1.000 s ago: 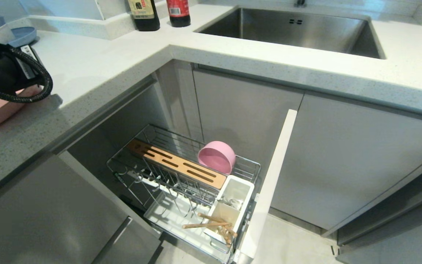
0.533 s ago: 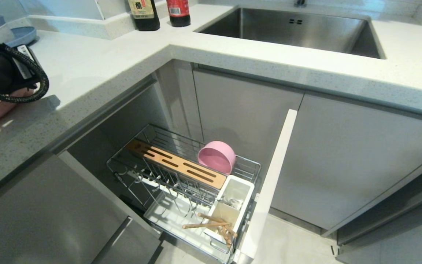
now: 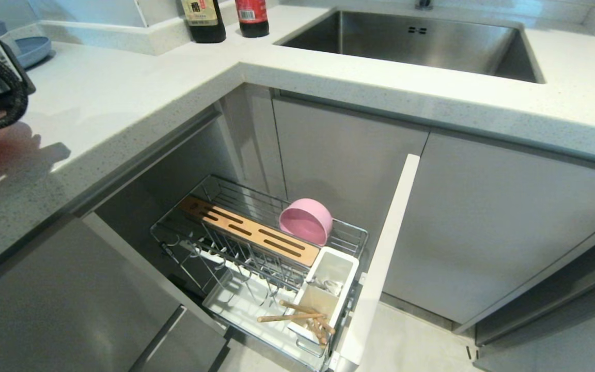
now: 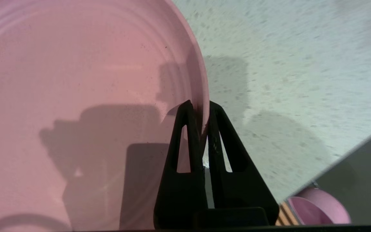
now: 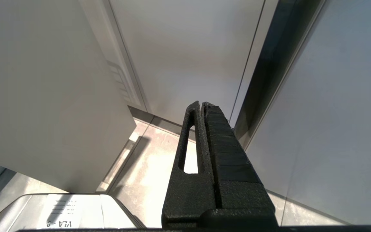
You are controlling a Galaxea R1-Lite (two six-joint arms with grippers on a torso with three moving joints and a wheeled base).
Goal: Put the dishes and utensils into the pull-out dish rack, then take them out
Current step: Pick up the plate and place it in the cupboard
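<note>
1. The big pink plate is not in the rack yet. It is over the white counter, at the far left edge of the head view, and the left gripper has its two fingers pinched tight on the plate's rim.
2. The small pink bowl is already in the wire rack. It leans on its side at the back, just behind the wooden strip.
3. The chopsticks are in the rack too. They lie tipped across the front part of the white cup.
4. Something shiny sits in the back part of the cup. It may be the spoon, but I cannot tell for sure.
5. So I think the plate is the last thing left to load. It needs to go down between the upright prongs. After that, everything must come out again.
6. The right gripper is closed and holds nothing. It hangs low by the cupboard doors.
</note>
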